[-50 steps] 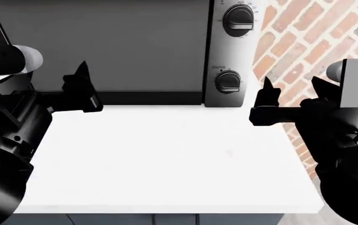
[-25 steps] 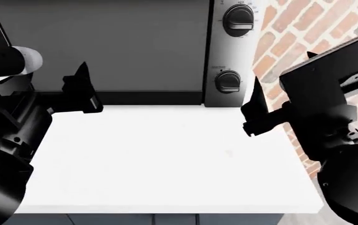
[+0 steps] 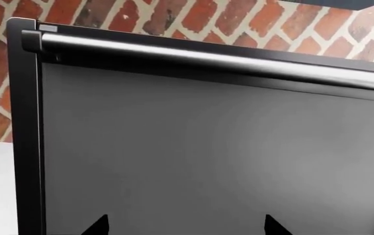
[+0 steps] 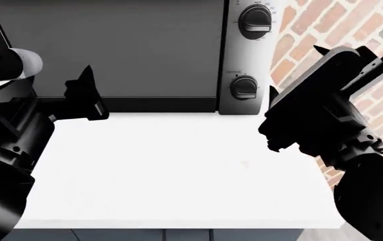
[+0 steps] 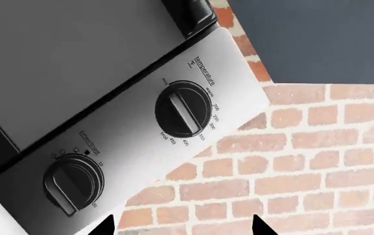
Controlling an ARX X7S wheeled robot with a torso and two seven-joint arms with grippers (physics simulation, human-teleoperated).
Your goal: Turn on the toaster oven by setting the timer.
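The toaster oven (image 4: 117, 50) stands at the back of the counter, its dark grey glass door (image 3: 206, 156) filling the left wrist view. Two black dials sit on its silver control strip (image 5: 128, 142). The timer (image 4: 243, 87) is the lower one, labelled timer/toast (image 5: 72, 183), and the temperature dial (image 5: 183, 108) is above it. My right gripper (image 4: 293, 70) hangs open and rolled sideways, just right of the timer and apart from it. In the right wrist view the right gripper (image 5: 182, 226) has only brick wall between its tips. My left gripper (image 4: 87, 95) is open before the door's lower left, holding nothing.
A white counter (image 4: 171, 170) spreads in front of the oven, its right edge (image 4: 325, 175) under my right arm. A brick wall (image 4: 318, 25) rises right of the oven. A silver door handle (image 3: 206, 56) runs along the door's top.
My right gripper has risen, rolled sideways and swung closer to the control strip. The left arm has stayed put, and both dials look unchanged.
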